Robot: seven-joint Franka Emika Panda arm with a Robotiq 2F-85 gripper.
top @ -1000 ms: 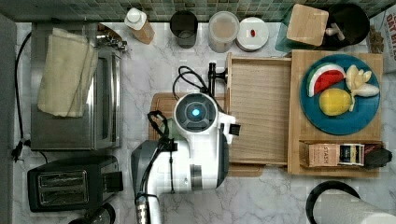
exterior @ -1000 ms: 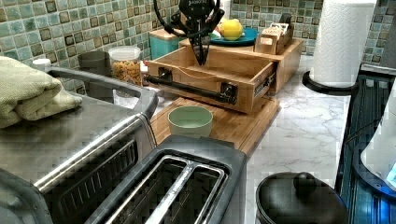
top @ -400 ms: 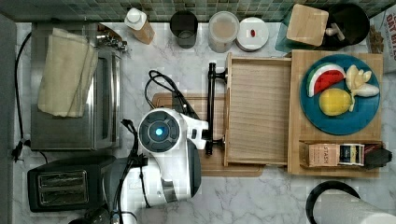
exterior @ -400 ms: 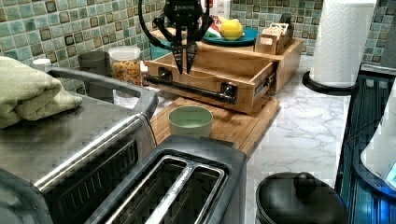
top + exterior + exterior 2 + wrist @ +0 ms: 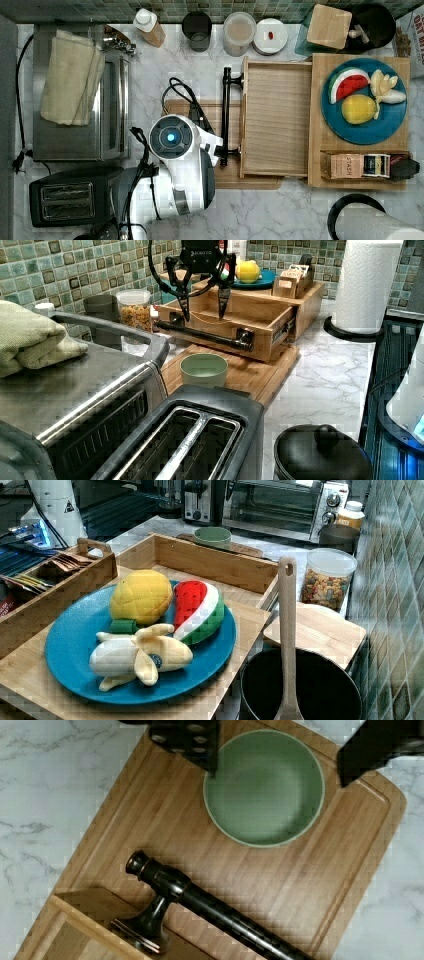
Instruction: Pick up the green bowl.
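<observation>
Top view: the arm [image 5: 175,150] occupied the frame's lower centre. Left view: the gripper [image 5: 201,302], jaws spread wide and empty, hung at upper centre above the green bowl [image 5: 203,369] on the bamboo board [image 5: 250,375]. Wrist view: the bowl [image 5: 264,787] lay between the fingers [image 5: 192,740].
</observation>
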